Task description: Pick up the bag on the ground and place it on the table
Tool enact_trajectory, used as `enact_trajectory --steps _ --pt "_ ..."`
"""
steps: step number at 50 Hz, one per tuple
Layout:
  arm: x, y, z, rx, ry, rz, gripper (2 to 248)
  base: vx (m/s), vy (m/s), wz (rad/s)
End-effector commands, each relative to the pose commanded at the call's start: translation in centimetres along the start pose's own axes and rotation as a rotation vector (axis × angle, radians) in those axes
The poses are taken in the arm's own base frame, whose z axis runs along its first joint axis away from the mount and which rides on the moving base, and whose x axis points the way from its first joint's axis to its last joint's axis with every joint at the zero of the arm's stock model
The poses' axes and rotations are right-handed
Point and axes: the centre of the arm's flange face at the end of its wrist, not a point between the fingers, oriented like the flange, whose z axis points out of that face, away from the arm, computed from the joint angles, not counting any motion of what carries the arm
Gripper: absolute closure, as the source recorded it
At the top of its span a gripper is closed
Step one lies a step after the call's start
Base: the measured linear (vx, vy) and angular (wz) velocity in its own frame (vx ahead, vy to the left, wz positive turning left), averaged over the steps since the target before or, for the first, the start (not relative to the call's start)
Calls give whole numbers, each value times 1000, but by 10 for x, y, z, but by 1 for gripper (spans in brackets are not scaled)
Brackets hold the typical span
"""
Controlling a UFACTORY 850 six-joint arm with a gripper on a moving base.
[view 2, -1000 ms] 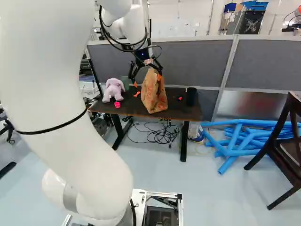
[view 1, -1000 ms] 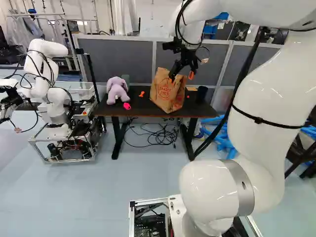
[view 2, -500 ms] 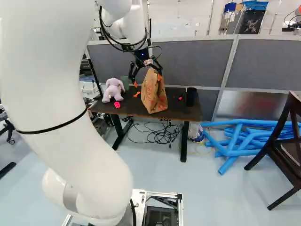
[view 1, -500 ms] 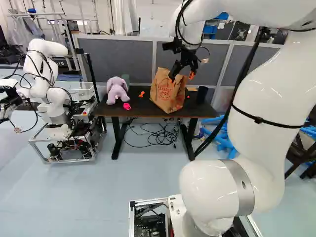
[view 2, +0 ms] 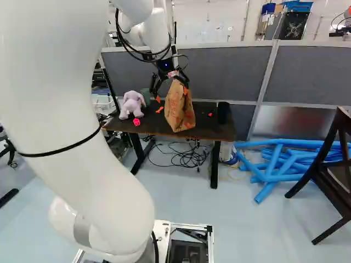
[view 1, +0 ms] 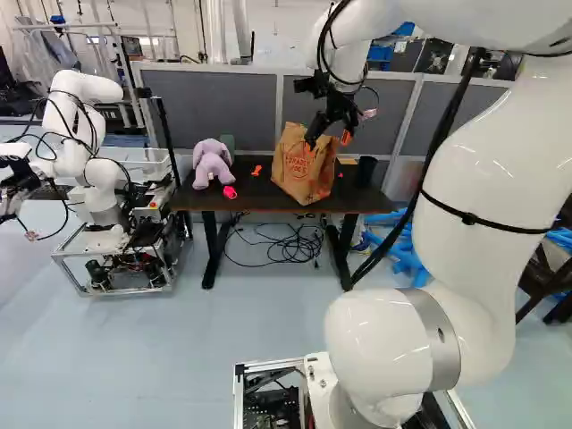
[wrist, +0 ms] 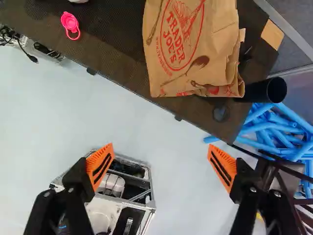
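You have the gripper (view 2: 172, 94) wide: its two fingers, with orange pads (wrist: 100, 169), stand well apart. In the wrist view, the bag (wrist: 188, 54) is beyond them, between 12 and 1 o'clock from the gripper. This brown paper bag stands on the table (view 1: 259, 193), close to the front edge. On its side you can see big red writing inside a red oval, with red and brown drawings around. The bag's mouth is crumpled, so what is inside, you cannot tell.

In the left base view, the black cup (view 1: 365, 170) stands at 3 o'clock from the bag, the purple soft toy (view 1: 212, 164) at 9 o'clock, and the pink piece (view 1: 230, 192) at 5 o'clock from the toy. Behind the toy is a green thing (view 1: 227, 143), partly hidden; its kind is hard to say. Another robot (view 1: 85, 134) is farther at 9 o'clock, cut off by the view's edge. In the right base view, the blue tubes (view 2: 274, 159) lie at 4 o'clock from the bag, and the dark chair (view 2: 329, 164) beyond them is also cut off
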Motion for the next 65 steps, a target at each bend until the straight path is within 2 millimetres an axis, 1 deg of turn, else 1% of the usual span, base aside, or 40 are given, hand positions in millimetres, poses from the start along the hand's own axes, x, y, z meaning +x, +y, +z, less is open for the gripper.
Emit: enact_trajectory --steps 17,35,51,65 --pt "-6 -6 11 -14 37 16 3 0 0 0" --pt "-17 -15 27 -34 94 41 3 0 0 0" --pt "-31 -27 45 -55 163 71 3 0 0 0" --pt "-47 -40 63 -75 235 103 3 0 0 0"
